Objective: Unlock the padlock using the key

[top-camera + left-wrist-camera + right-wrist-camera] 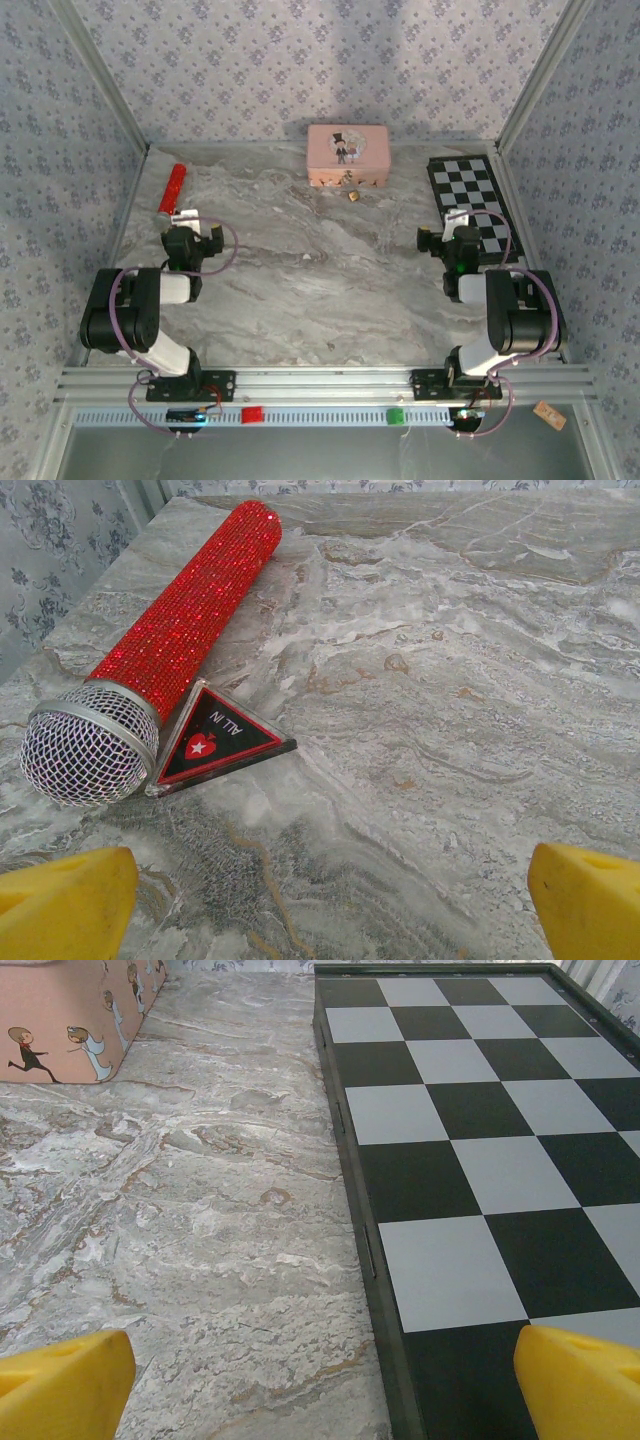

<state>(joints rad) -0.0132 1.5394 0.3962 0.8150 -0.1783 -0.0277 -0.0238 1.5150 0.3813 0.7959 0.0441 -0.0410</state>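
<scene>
Just before the box (347, 154), well ahead of me, lies the padlock (353, 196). My left claw (325, 905) and right claw (320, 1385) both gape, released. I'd find the key first, then reach slowly.

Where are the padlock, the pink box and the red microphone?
padlock (353, 196), top view, brass body.
pink box (347, 148), top view, lid centre.
red microphone (190, 620), left wrist view, glitter handle.
</scene>
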